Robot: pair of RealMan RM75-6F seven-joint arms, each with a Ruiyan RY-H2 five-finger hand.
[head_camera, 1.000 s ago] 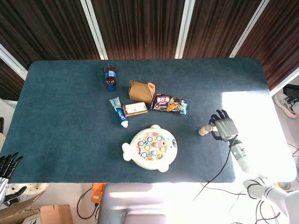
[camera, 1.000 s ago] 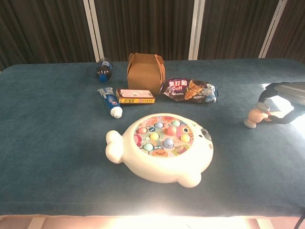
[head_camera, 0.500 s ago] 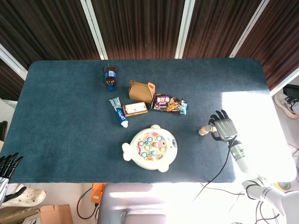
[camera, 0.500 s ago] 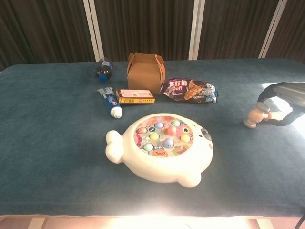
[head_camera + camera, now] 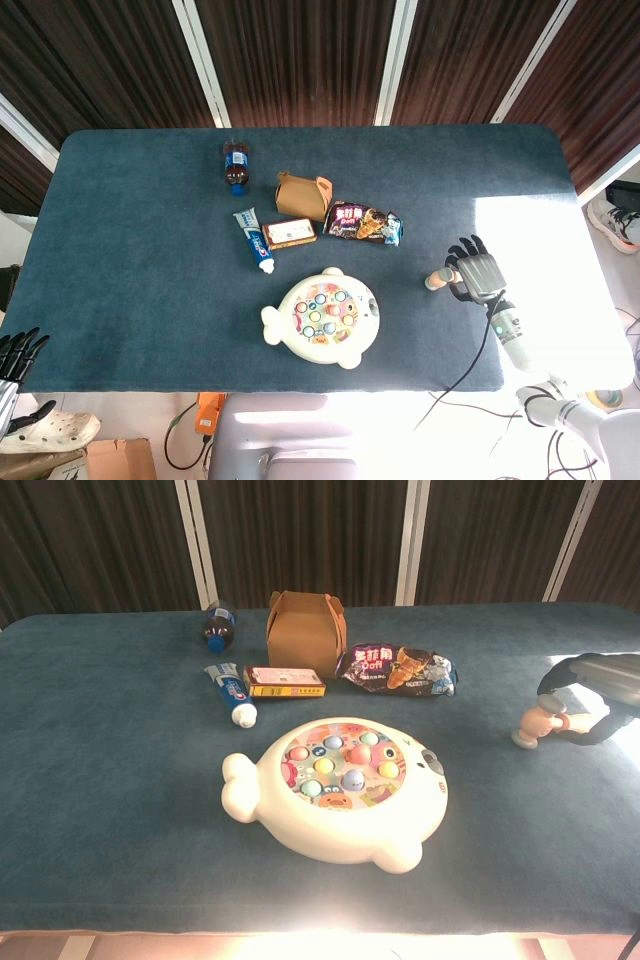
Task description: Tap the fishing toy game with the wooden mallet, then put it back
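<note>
The fishing toy game (image 5: 321, 317) (image 5: 337, 787), a white fish-shaped board with coloured round knobs, lies at the front centre of the table. The wooden mallet (image 5: 437, 279) (image 5: 537, 723) is to its right, its head low at the table surface and its handle running into my right hand (image 5: 479, 272) (image 5: 596, 688). That hand's dark fingers curl around the handle. My left hand (image 5: 16, 352) hangs off the table's front left corner with its fingers apart, holding nothing; only the head view shows it.
Behind the toy lie a toothpaste tube (image 5: 254, 240), a small flat box (image 5: 290, 234), a brown carton (image 5: 301, 196), a snack packet (image 5: 364, 222) and a cola bottle (image 5: 235, 165). Bright sunlight washes out the blue table (image 5: 130, 250) at its right end.
The right hand has shifted very slightly around the mallet, which stays in place. The left hand has stayed still at the frame's edge.
</note>
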